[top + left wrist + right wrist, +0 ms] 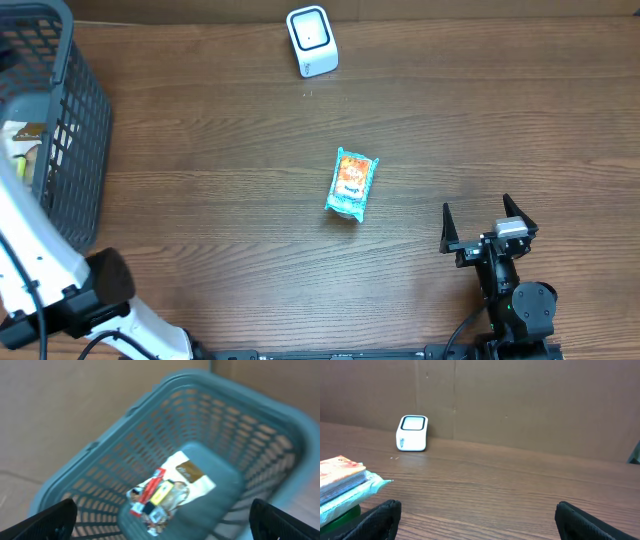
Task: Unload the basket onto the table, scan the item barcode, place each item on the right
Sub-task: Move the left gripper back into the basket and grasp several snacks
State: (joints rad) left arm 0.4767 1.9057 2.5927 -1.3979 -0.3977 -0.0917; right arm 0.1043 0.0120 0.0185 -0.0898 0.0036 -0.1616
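Snack packet (352, 184), blue edges with an orange face, lies flat near the middle of the wooden table (220, 130), long side running roughly toward the far edge, nothing touching it. In the right wrist view the packet (342, 485) shows at the left edge, low and close to the camera.

White scanner (312, 40) stands at the far edge of the table, well apart from the packet and slightly left of it; the right wrist view shows the scanner (412, 433) upright in front of a brown wall.

Right gripper (480, 225) sits low over the table to the right of the packet, apart from it, 2 fingers spread wide with nothing between them; same in its own view (485, 522), only bare wood between the tips.

Grey plastic basket (70, 130) is at the far left of the table. Left gripper (162, 522) hangs above the basket (235, 415), fingers spread wide, holding nothing. 1 white pouch (170, 490) with red and yellow items on it lies on the basket floor; view is blurred.
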